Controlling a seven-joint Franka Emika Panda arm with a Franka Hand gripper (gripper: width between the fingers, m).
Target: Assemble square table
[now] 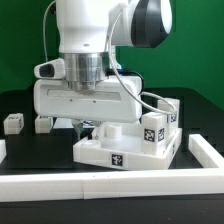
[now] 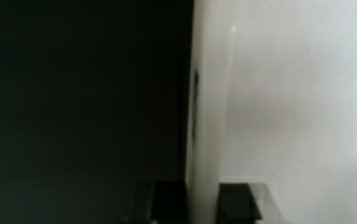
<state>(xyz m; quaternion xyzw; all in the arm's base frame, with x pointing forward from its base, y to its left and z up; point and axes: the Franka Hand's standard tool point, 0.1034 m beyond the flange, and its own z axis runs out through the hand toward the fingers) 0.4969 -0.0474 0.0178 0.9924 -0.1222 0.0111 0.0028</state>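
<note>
The square table's white slab (image 1: 95, 152) lies in the middle of the black table, with a tag on its front wall. A tagged white leg (image 1: 155, 128) stands at the slab's corner toward the exterior view's right. Two loose legs (image 1: 12, 123) (image 1: 43, 124) lie on the exterior view's left. My gripper (image 1: 88, 126) reaches down at the slab's far left edge. In the wrist view, my gripper (image 2: 203, 203) is shut on the slab's thin edge. One dark finger is over the black table and the other over the white slab (image 2: 290, 110).
Long white border bars run along the front (image 1: 110, 183) and the exterior view's right (image 1: 205, 150). The arm's white body hides the table behind the slab.
</note>
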